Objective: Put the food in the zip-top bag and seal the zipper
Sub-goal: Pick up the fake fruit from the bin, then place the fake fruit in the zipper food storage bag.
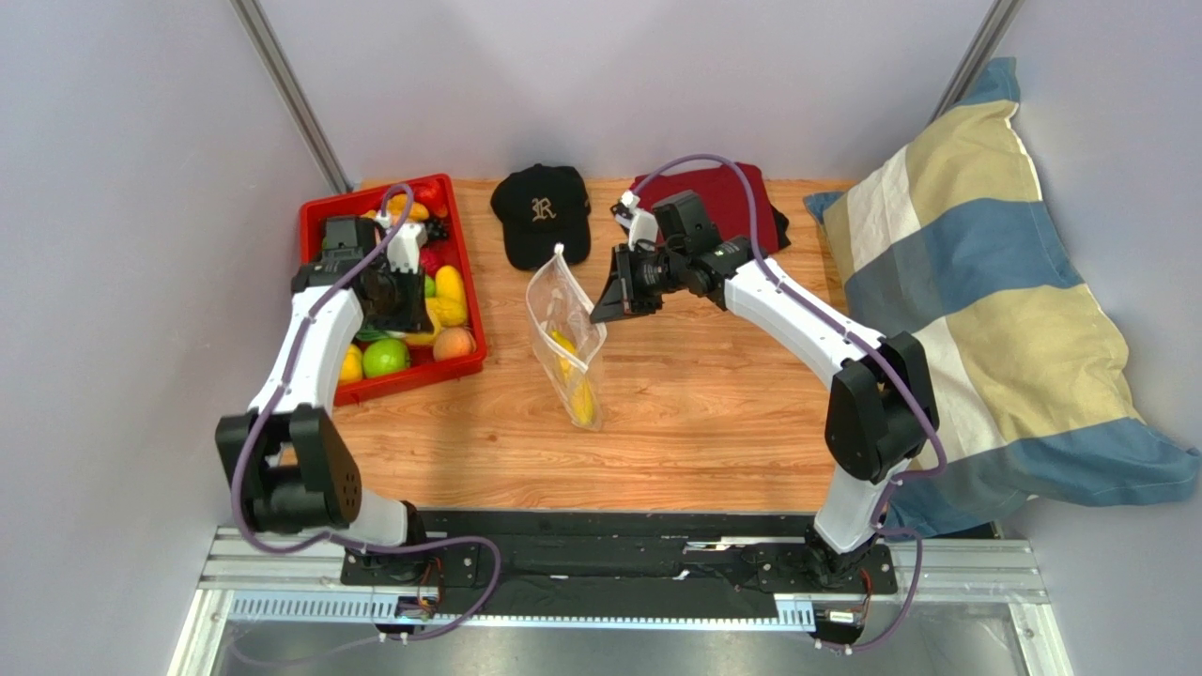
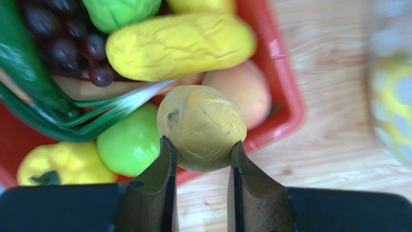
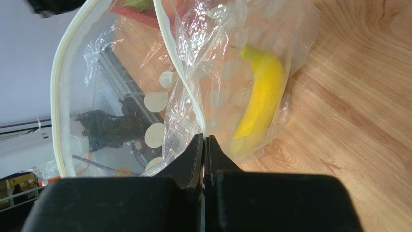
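Note:
My left gripper is shut on a dull yellow round fruit and holds it over the near right corner of the red tray; in the top view that gripper hangs over the tray. My right gripper is shut on the rim of the zip-top bag and holds its mouth up and open; in the top view the gripper is at the bag. A yellow banana lies inside the bag. The white zipper strip runs along the open mouth.
The tray holds several more foods: a long yellow piece, a green lime, a peach fruit, dark grapes, a yellow pepper. A black cap, a dark red cloth and a striped pillow lie behind and to the right.

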Controlling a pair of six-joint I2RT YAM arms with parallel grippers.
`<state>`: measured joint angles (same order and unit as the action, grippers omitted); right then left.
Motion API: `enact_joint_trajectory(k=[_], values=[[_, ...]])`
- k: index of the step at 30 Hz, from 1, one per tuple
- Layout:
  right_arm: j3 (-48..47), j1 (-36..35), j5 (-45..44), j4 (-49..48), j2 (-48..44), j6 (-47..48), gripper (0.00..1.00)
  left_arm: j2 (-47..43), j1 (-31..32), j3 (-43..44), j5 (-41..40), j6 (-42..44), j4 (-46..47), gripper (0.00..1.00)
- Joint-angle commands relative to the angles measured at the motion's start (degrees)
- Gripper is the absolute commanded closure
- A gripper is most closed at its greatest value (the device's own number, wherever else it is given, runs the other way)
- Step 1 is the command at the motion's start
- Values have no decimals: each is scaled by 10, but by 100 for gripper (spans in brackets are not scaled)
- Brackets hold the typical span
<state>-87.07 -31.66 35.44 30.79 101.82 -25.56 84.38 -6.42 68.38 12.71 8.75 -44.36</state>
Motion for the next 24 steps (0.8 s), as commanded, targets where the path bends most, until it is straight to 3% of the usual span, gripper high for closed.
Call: enact_joint_trajectory(k=[1,6,10,16,19,20,22,23,24], values=[[-32,-1,-26,16,-13,22,100,-115,41,77,85,-15,-27,81],[-50,-4,-28,27,-6,21,100,-156,151,148,139,-36,-22,81],[-55,-8,-30,30,-10,20,100,-143,255,178,136,-55,8,79],[-60,-8,-36,36,-18,24,100,-86,322,186,119,-37,9,76],[-64,-9,-39,42,-22,25,100,-60,335,189,112,-39,-16,56],[-65,-9,-40,42,-25,27,100,-55,334,194,103,-45,-26,41],[-67,-9,-47,46,-27,30,100,-68,319,192,94,-56,-27,28],[-66,-9,-50,46,-29,31,100,-79,301,172,117,-84,-12,1],[-66,-9,-54,51,-32,31,100,-93,256,160,152,-106,25,1]])
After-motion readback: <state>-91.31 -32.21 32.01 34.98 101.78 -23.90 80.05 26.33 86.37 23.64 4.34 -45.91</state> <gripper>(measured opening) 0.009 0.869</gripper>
